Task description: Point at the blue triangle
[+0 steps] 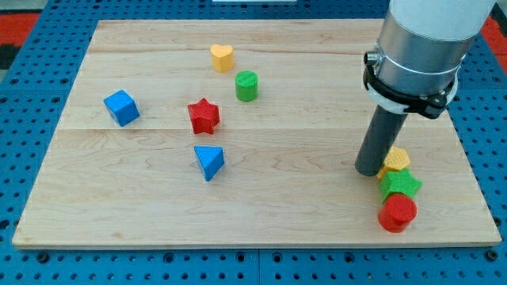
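Note:
The blue triangle (209, 161) lies on the wooden board (158, 214), left of the middle and toward the view's bottom. My tip (369, 171) rests on the board far to the view's right of the triangle. It stands just left of a yellow block (397, 159), close to it or touching. The rod hangs from a large grey cylinder (420, 47) at the view's top right.
A blue cube (121, 107) is at the left. A red star (203, 115) sits just above the triangle. A green cylinder (246, 85) and a yellow heart (222, 57) lie toward the top. A green star (400, 185) and a red block (397, 212) sit below the yellow block.

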Tool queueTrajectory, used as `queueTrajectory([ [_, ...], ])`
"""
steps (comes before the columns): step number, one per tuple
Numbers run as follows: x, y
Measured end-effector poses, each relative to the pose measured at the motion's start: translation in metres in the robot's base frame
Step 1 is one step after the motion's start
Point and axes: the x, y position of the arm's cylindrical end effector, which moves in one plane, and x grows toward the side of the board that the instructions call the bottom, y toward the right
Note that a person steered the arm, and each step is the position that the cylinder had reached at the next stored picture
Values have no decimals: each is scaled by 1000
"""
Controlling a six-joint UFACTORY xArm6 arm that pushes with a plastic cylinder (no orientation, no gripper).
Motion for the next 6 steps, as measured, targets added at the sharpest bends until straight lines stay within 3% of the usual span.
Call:
queueTrajectory([
  [1,-1,-9],
  [4,-44,-152],
  [6,-44,-235],
])
